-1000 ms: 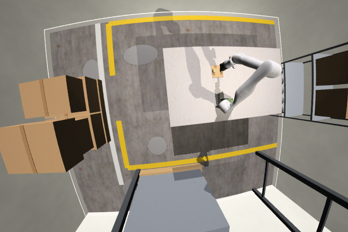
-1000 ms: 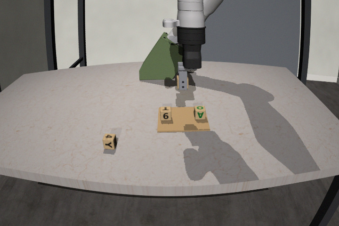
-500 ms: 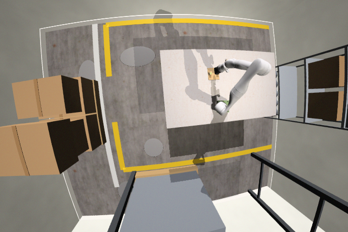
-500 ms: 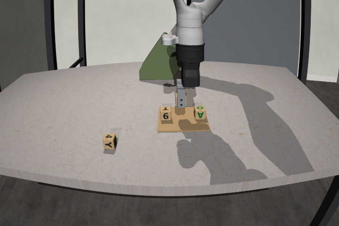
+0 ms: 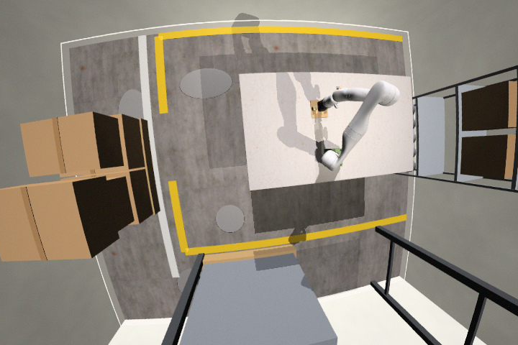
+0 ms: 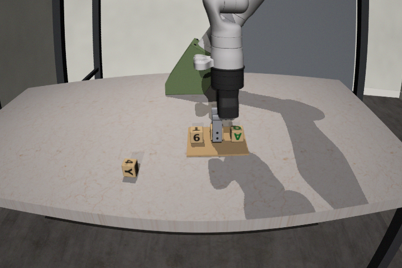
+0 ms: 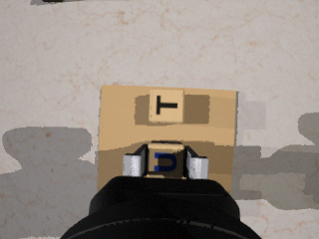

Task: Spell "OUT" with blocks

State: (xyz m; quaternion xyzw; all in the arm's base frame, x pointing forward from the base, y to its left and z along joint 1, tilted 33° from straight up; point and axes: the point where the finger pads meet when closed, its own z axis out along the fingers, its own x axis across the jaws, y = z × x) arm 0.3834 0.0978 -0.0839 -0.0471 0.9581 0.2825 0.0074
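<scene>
Gripped between two grey metal fingers of the black parallel gripper [image 6: 220, 136], a pale wooden cube bearing a blue "U" [image 7: 165, 161] sits low over the flat tan rectangular mat [image 6: 217, 151], the fingers pressed against its two opposite sides. In the exterior view the held cube occupies the gap between two other pale wooden cubes on the mat: one with a black "T" on top and a "6" on its camera-facing side [image 6: 196, 135], and one with a green "O" on top and an "A" on its side [image 6: 237, 134]. All three stand close together in a line; whether the held cube touches the mat cannot be told. The wrist view shows the "T" cube just beyond the gripped one. A fourth wooden cube marked "4" and "Y" [image 6: 129, 167] lies well apart on the pale marble-patterned table top [image 6: 65, 126], off the mat. The white jointed arm [image 5: 361, 109] reaches down from above.
</scene>
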